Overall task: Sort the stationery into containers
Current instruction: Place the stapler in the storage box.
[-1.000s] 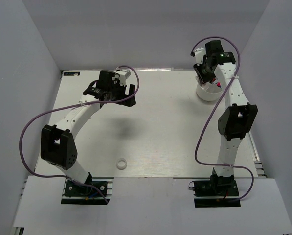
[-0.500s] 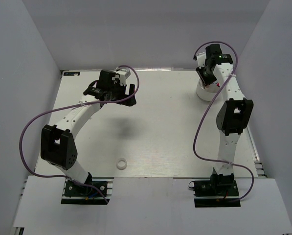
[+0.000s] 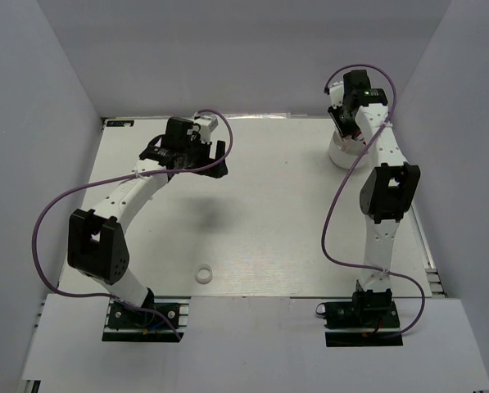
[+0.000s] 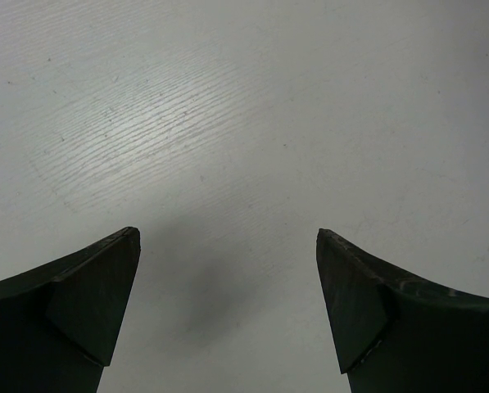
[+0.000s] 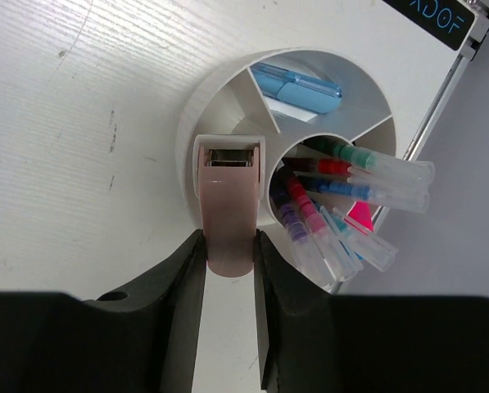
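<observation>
My right gripper (image 5: 228, 246), clamped on a pale pink block (image 5: 228, 192), hangs over the divided dish (image 5: 191, 115); next I lower and let go.

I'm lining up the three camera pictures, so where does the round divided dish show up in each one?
Top view: the dish sits at the far right of the table, partly under the right arm.
Left wrist view: not in it.
Right wrist view: the dish is at upper centre, with pens in one compartment.
Shared landmark: the right pincer, shut on a pink block at the dish's edge.
</observation>
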`<action>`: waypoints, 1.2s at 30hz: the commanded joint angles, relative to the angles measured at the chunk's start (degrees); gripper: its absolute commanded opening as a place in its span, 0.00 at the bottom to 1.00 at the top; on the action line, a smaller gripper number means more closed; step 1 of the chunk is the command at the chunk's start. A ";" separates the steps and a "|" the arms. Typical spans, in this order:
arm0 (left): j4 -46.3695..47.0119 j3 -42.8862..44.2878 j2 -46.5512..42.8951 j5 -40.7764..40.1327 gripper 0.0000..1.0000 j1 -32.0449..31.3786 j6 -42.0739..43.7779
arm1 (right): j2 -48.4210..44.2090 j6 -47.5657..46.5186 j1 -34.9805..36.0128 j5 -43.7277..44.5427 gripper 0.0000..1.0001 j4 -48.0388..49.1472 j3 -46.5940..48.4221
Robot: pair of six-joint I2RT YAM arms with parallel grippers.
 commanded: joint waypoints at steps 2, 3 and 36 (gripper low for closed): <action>0.93 -0.15 -2.95 -0.30 0.98 0.28 -0.30 | 1.30 1.68 -0.11 1.26 0.00 2.35 3.43; 0.93 -0.06 -2.87 -0.39 0.98 0.28 -0.38 | 1.83 2.11 -0.11 1.26 0.00 2.43 3.95; -8.98 -1.56 -9.80 11.36 0.92 4.22 18.91 | -7.91 3.00 0.24 -6.99 0.58 -0.99 2.64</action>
